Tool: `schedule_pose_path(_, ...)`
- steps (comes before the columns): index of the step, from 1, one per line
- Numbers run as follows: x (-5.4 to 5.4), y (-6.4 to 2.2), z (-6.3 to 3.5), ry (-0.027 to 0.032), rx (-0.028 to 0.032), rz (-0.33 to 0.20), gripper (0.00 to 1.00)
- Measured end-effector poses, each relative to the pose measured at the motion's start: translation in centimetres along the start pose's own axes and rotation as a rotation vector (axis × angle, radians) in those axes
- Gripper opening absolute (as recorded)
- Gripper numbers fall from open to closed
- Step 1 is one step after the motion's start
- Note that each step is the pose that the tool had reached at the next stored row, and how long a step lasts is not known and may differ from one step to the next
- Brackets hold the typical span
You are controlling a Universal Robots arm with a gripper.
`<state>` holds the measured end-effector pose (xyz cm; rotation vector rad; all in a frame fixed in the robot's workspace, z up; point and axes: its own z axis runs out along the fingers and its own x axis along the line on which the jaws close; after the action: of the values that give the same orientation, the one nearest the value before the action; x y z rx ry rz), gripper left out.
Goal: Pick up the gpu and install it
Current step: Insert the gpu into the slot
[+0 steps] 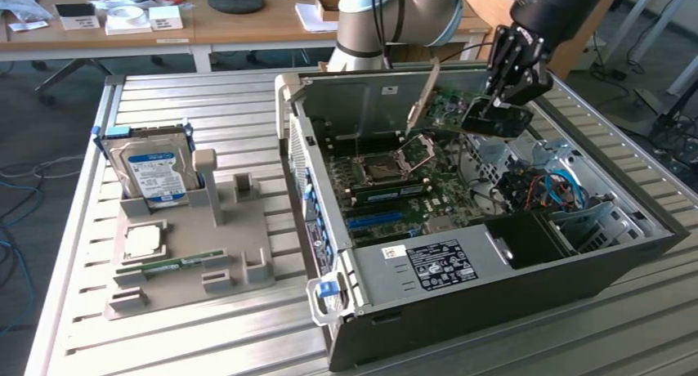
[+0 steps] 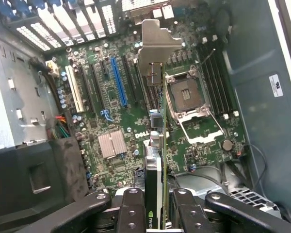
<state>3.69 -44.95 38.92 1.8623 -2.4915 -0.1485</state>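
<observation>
We see the gripper (image 1: 488,117) above the open computer case (image 1: 496,266), clamped on the gpu (image 1: 424,98), one finger on each flat face of the card. In the wrist view the gripper (image 2: 157,204) has the gpu (image 2: 154,165) edge-on between its fingers (image 2: 131,206), with a green logo showing on the card's edge near the grip. The card's metal bracket (image 2: 157,43) is at the far end, pointing toward the vented back wall of the case.

The gpu hangs above the motherboard (image 1: 409,192) and is not seated in any slot. In the exterior view it sits tilted, with the bracket near the case's upper rim. In the wrist view the card lines up over the motherboard (image 2: 121,121), between the row of expansion slots and the processor socket (image 2: 186,92). The long blue slot (image 2: 119,82) is just beside the card on the slot side. A small silver heatsink (image 2: 111,144) sits nearer the gripper on that same side.

The case lies on its side on a slatted metal table (image 1: 196,106), open face up. Toward the exterior view's left, well apart from the case, is a grey parts holder (image 1: 240,249). A hard drive (image 1: 153,167) with a blue-and-white label stands upright at the holder's far end. A green memory stick (image 1: 175,264) lies flat in it nearer the camera, and a pale square chip (image 1: 142,241) lies between those two.
</observation>
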Motion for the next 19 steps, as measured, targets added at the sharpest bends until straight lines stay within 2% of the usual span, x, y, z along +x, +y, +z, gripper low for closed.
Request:
schedule_pose_path(5,0.01,-0.02,0.42,-0.0004,0.0118,-0.036,0.27)
schedule_pose_path(12,0.02,0.07,0.45,-0.0002,0.0141,-0.047,0.27)
schedule_pose_path(14,0.04,0.17,0.46,-0.0033,0.0265,-0.05,0.27)
schedule_pose_path(17,0.05,0.2,0.51,-0.0052,0.0352,-0.061,0.27)
schedule_pose_path(19,0.05,0.21,0.59,-0.0077,0.0469,-0.07,0.27)
